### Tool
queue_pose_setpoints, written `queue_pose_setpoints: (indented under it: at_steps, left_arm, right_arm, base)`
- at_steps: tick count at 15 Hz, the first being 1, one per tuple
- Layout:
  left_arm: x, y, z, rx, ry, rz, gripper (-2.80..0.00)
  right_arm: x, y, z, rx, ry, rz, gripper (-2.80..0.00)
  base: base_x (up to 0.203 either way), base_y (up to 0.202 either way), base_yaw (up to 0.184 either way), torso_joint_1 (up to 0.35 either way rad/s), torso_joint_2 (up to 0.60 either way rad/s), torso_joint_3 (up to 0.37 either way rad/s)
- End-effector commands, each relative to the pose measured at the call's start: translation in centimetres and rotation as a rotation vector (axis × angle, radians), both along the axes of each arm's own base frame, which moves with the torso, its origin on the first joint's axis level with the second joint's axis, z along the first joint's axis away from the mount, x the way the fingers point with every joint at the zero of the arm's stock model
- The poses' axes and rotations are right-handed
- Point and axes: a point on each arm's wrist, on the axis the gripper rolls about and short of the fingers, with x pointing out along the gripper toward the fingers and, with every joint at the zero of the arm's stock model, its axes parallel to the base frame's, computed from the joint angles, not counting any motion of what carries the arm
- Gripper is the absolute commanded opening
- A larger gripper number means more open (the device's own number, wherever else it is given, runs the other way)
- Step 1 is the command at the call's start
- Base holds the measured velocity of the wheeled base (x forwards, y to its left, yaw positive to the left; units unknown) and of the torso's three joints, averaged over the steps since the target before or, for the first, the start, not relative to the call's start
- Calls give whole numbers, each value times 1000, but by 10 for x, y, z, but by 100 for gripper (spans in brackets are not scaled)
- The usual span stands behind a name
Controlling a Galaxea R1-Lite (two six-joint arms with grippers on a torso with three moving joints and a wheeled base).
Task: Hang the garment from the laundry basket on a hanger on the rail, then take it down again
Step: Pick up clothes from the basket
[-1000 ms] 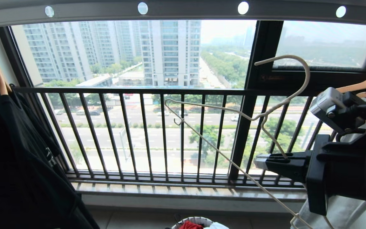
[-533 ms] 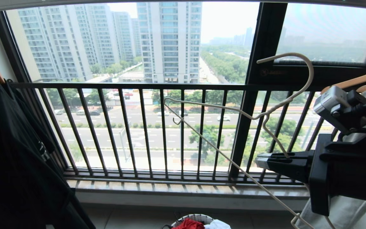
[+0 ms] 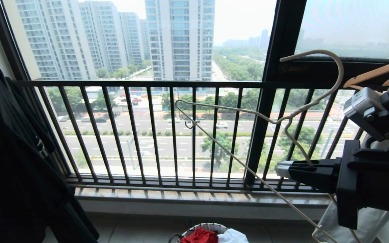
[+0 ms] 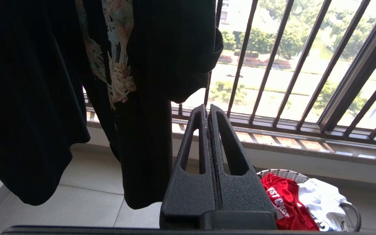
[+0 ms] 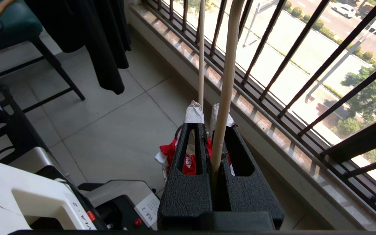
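Observation:
The red garment lies in the laundry basket on the floor below the window, beside a white cloth. From the left wrist the garment shows white lettering inside the basket's rim. At the right, my right gripper is shut on the cream wire hanger, held up in front of the window with its hook uppermost. In the right wrist view the hanger runs between the taped fingertips of that gripper, above the garment. My left gripper is shut and empty. The rail is out of view.
A black garment hangs at the left on a wooden hanger. The dark barred window railing runs across ahead. Wooden hangers with a white garment hang at the right. A chair stands behind on the tiled floor.
The whole head view has shifted: the rail has left the top edge and more of the basket shows at the bottom. The hanger stays in my right gripper.

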Motion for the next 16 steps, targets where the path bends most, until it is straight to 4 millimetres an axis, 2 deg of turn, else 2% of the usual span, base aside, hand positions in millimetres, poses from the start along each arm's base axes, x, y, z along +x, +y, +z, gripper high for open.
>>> queue_pose_setpoints:
  at_steps: [1,16]
  left_arm:
    - [0,0,0,-1,1,1,-280]
    - [0,0,0,-1,1,1,-280]
  right_arm:
    - [-2,-1,2,6,-9,2,-280]
    - [-2,-2,4,33,-63,2,-280]
  base:
    - [0,0,0,-172,374,202]
    - [0,0,0,-213,511,295]
